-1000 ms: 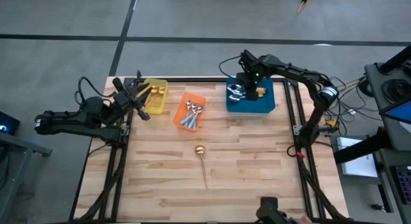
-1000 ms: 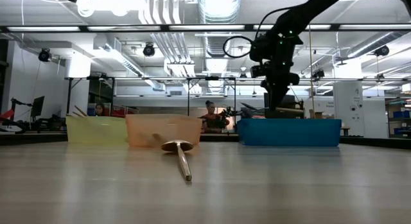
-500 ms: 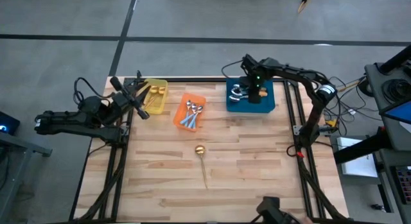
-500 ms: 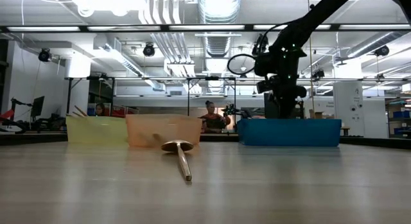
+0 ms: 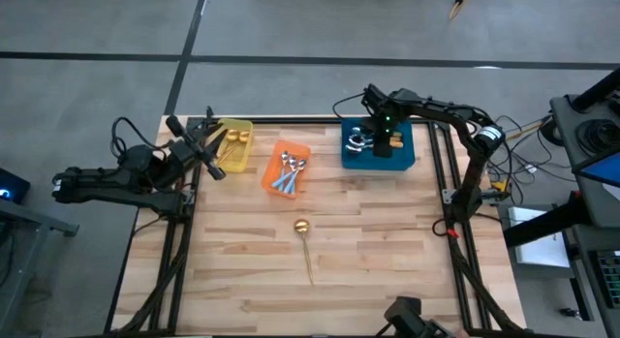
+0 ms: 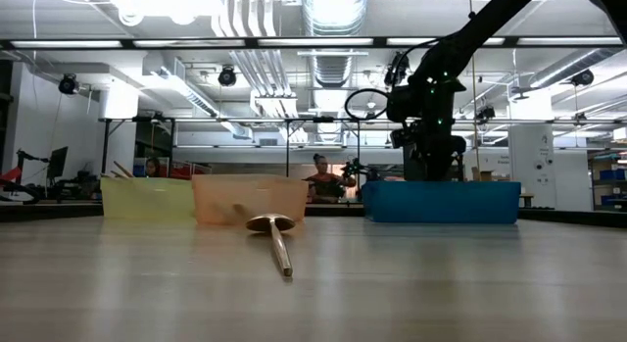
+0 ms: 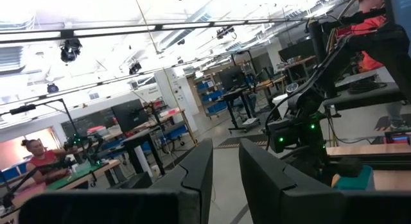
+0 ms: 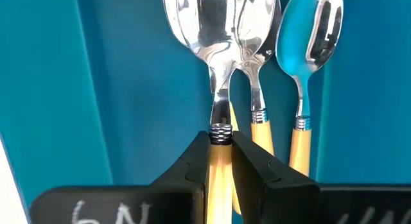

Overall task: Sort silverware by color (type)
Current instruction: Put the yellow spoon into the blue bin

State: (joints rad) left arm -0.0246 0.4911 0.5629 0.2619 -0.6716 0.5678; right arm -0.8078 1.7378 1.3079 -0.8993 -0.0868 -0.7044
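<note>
while over the blue bin (image 5: 379, 156) at the counter's far right corner, right gripper (image 5: 384, 144) clamped on a yellow-handled spoon (image 8: 220, 161). at the wrist, handle running straight between closed jaws, bowl ahead, beside two like spoons (image 8: 257, 70). low down, gold spoon (image 6: 277, 238) mid-counter. left gripper (image 5: 206, 139) by the yellow bin (image 5: 235, 144), jaws slightly parted, empty.

Legible markings: none complete. Partial white handwritten strokes on the dark band of the right gripper (image 8: 221, 161), at the lower edge of its wrist view; characters cut off and not decipherable. No labels, brands or numbers readable elsewhere.
</note>
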